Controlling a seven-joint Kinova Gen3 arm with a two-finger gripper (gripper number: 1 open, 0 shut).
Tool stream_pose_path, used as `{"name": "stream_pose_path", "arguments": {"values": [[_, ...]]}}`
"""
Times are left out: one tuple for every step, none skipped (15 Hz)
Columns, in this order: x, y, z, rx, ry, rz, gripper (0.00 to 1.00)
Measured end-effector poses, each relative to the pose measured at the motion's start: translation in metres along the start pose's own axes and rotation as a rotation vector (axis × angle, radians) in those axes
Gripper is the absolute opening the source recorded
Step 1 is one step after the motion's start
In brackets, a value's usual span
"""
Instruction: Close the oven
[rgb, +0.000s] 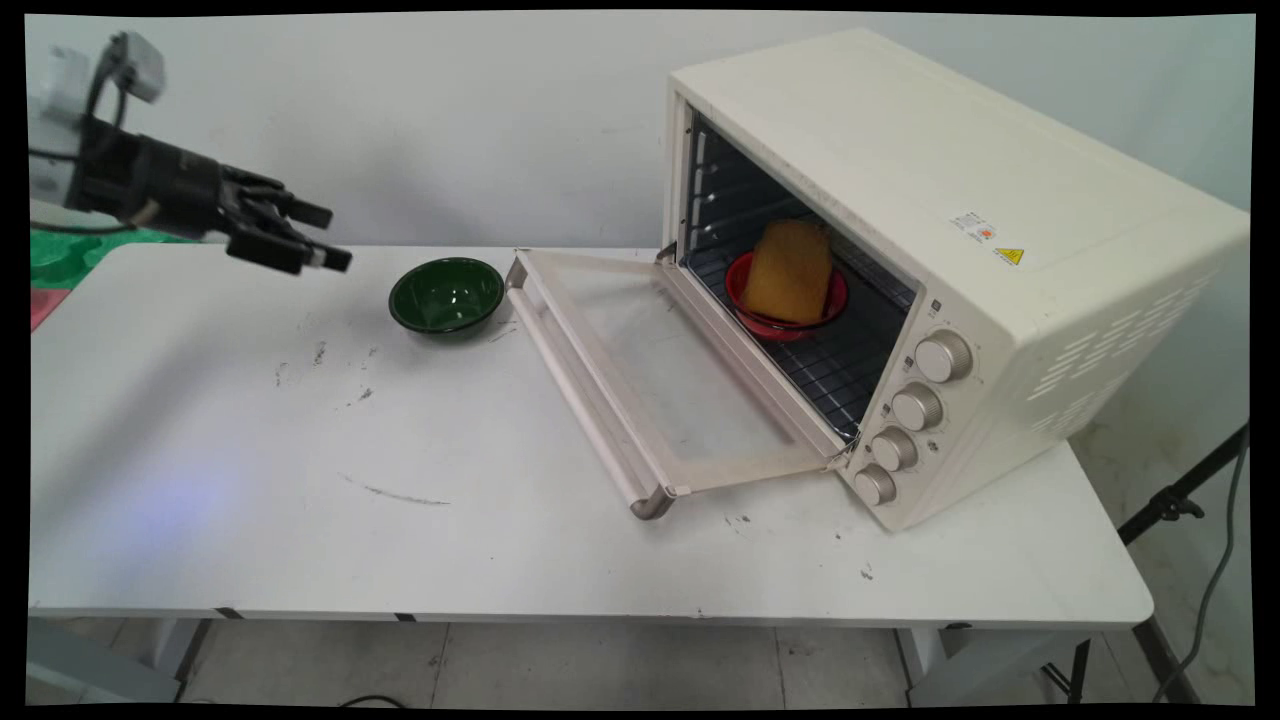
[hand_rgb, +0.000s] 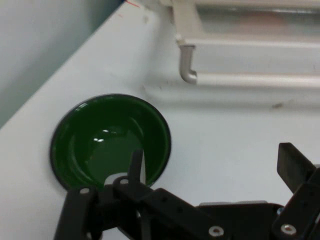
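Here your gripper (rgb: 318, 236) hangs spread and empty, near the green bowl (rgb: 446, 293); it looks stiff, glossy and probably slippery, so the thin rim seems the best hold.

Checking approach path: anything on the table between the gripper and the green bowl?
Nothing visible. The gripper, open, hovers left of the green bowl with only bare table between them. The oven door lies on the bowl's far side.

You see only part of the red bowl (rgb: 786, 300) in the oven (rgb: 950, 260); the yellow thing (rgb: 790, 268) hides its middle. The hand view cuts off the oven door (hand_rgb: 250, 50) at the top. One finger (hand_rgb: 136, 165) hides part of the green bowl (hand_rgb: 100, 145).
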Motion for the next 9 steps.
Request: {"name": "stream_pose_path", "arguments": {"values": [[0.000, 0.007, 0.008, -0.006, -0.019, 0.021, 1.00], [0.000, 0.013, 0.016, -0.012, -0.035, 0.038, 1.00], [0.000, 0.020, 0.025, -0.018, -0.052, 0.057, 1.00], [-0.001, 0.027, 0.034, -0.026, -0.068, 0.073, 1.00], [-0.001, 0.034, 0.042, -0.031, -0.080, 0.085, 1.00], [-0.001, 0.041, 0.052, -0.038, -0.094, 0.097, 1.00], [-0.002, 0.049, 0.062, -0.045, -0.105, 0.108, 1.00], [-0.002, 0.055, 0.070, -0.052, -0.114, 0.117, 1.00], [-0.002, 0.059, 0.076, -0.056, -0.119, 0.122, 1.00]]}}
